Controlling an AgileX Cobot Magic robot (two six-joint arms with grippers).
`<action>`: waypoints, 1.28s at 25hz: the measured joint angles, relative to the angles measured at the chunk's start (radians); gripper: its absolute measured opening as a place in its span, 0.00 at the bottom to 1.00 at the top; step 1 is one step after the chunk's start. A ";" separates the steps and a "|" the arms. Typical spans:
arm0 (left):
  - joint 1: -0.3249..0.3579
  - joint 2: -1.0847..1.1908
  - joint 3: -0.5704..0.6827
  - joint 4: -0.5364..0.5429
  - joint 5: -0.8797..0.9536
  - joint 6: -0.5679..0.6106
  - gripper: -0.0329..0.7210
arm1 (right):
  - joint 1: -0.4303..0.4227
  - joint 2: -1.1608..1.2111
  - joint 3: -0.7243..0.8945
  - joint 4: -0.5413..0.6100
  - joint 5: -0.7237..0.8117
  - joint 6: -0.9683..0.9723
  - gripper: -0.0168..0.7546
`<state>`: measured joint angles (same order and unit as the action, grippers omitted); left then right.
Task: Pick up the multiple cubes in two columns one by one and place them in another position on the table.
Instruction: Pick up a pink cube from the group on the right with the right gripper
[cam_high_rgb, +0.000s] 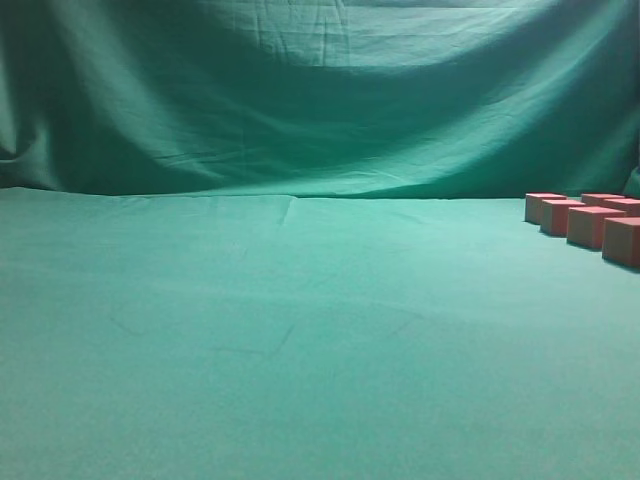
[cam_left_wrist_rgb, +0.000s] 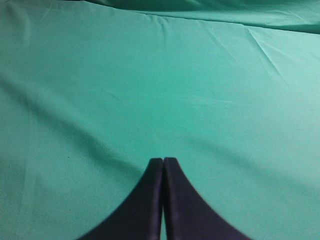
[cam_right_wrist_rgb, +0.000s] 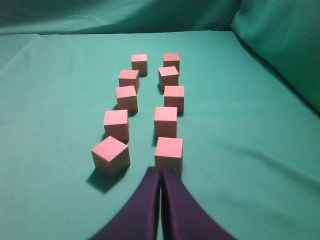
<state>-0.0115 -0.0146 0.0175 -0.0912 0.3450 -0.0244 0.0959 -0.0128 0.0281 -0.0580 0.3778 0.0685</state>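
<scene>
We start at the right gripper: its two dark fingers are pressed flat together with only a thin seam between them, holding nothing. In the right wrist view they rise from the bottom edge and point away along the table, their tips just short of the nearest cube of the right-hand column; whether they touch it we cannot tell. The wrist looks down at a slant, so the arm is held low and angled forward over the cloth.

Beyond those tips we see the cubes in two columns of five running away from the gripper, pinkish-red on top, darker on the sides. The nearest cube of the left column sits turned at an angle to the rest; the others stand roughly square, each apart from its neighbours.

The left gripper is likewise closed, its dark fingers meeting tip to tip and empty, aimed forward over bare, lightly creased cloth.

From the exterior view we see neither arm. The table spreads wide and green, and a few cubes show at its far right edge, some cut off by the frame. The draped green backdrop hangs behind.
</scene>
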 joint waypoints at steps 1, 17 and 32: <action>0.000 0.000 0.000 0.000 0.000 0.000 0.04 | 0.000 0.000 0.000 0.000 0.000 0.000 0.02; 0.000 0.000 0.000 0.000 0.000 0.000 0.04 | 0.000 0.000 0.002 0.119 -0.234 0.077 0.02; 0.000 0.000 0.000 0.000 0.000 0.000 0.04 | 0.000 0.207 -0.355 0.115 -0.018 0.090 0.02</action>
<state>-0.0115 -0.0146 0.0175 -0.0912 0.3450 -0.0244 0.0959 0.1943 -0.3271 0.0569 0.3600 0.1585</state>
